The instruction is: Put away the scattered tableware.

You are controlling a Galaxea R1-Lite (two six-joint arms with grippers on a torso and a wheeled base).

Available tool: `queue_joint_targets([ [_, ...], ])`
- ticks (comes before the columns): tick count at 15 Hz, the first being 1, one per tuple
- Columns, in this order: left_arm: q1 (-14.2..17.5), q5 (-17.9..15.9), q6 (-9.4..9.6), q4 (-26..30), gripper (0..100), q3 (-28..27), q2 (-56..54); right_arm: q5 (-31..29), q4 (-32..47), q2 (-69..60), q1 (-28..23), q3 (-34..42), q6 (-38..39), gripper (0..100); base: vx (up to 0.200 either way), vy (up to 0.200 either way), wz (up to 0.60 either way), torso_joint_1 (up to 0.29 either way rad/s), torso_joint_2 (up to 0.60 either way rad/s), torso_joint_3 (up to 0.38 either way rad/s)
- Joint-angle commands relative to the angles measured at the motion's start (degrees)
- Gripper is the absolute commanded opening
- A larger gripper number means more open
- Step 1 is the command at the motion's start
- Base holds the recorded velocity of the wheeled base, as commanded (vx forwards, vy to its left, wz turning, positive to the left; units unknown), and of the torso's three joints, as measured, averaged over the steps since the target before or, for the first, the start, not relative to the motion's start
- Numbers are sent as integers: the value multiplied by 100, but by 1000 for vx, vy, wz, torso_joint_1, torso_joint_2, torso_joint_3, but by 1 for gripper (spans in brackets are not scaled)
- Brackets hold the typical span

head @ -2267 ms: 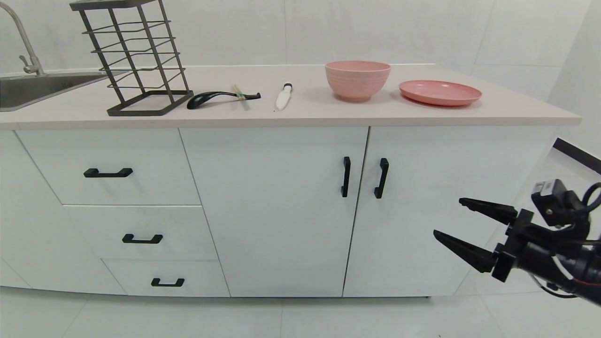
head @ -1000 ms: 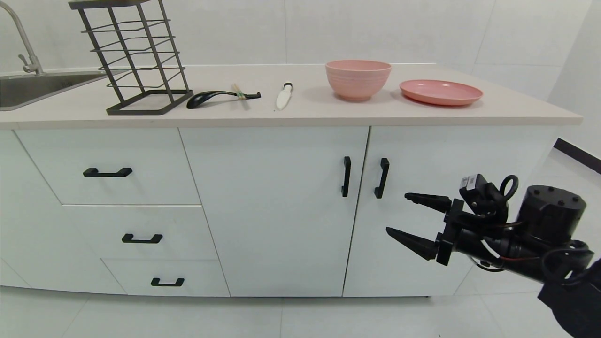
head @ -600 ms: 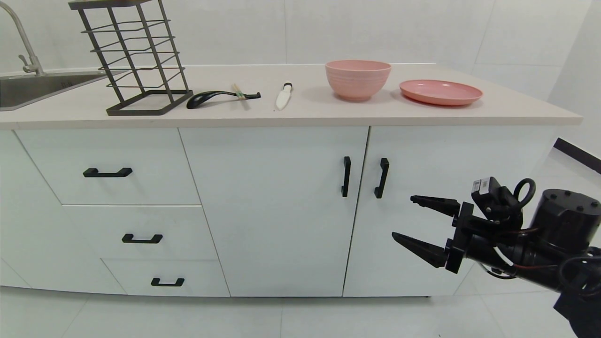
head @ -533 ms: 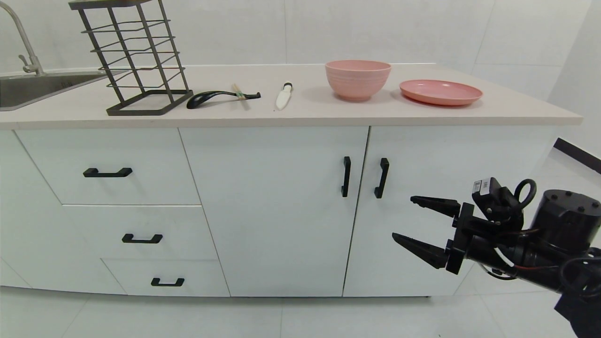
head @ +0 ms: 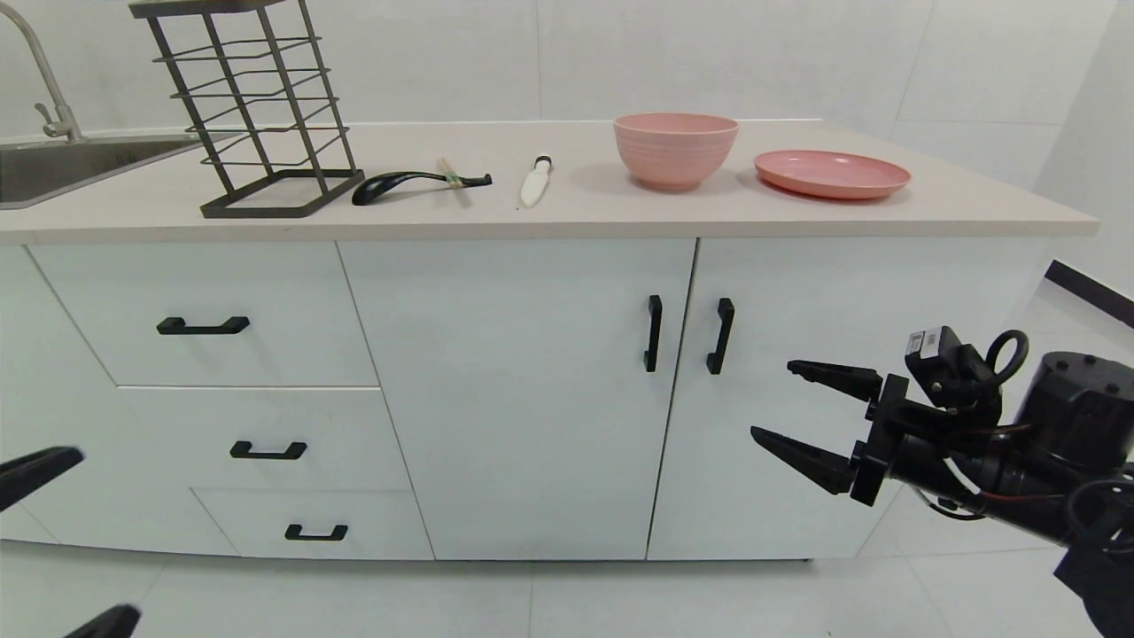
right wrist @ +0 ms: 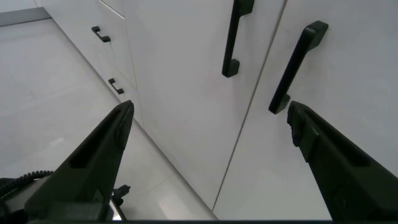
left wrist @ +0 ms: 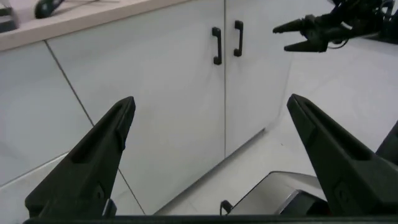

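Note:
On the counter (head: pixel 585 217) stand a pink bowl (head: pixel 675 149) and, to its right, a pink plate (head: pixel 831 174). Left of the bowl lie a white knife (head: pixel 535 182), chopsticks (head: pixel 454 180) and a black spoon (head: pixel 399 186). My right gripper (head: pixel 772 399) (right wrist: pixel 209 107) hangs open and empty below counter height, in front of the right cabinet door, lower than its handle (right wrist: pixel 295 65). My left gripper (head: pixel 102 533) (left wrist: pixel 210 102) is open and empty low at the left, before the drawers. The right gripper (left wrist: pixel 281 37) also shows far off in the left wrist view.
A black wire rack (head: pixel 252 115) stands at the counter's left, beside a sink (head: pixel 62 164) with a tap. Below are two doors with black handles (head: pixel 654 332) (head: pixel 722 335) and three drawers (head: pixel 204 325). Tiled floor (head: pixel 532 602) lies open before the cabinet.
My right gripper swung in from the far right toward the cabinet doors, then drew back slightly right and up. My left gripper's fingertips have come into the head view at lower left.

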Motion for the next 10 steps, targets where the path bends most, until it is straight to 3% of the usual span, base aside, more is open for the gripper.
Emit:
queue_joint_targets([
  [1, -902, -53, 540, -904, 100, -141, 2234, 3, -2, -34, -30, -21, -3, 100, 0, 0, 0, 0, 0, 0],
  [3, -1464, -27, 593, -1247, 100, 245, 2762, 3, -2, 1, -38, -179, -3, 100, 0, 0, 0, 0, 0, 0],
  [6, -1878, -18, 601, -1818, 100, 351, 3465, 3, -2, 362, -109, -628, -3, 100, 0, 0, 0, 0, 0, 0],
  [8, -1992, -18, 821, -2644, 100, 650, 4168, 21, -11, 792, -188, -953, -3, 100, 0, 0, 0, 0, 0, 0],
  [10, -2379, -18, 1278, -3629, 100, 905, 5100, 38, -63, 1223, -188, -1322, 6, 100, 0, 0, 0, 0, 0, 0],
])
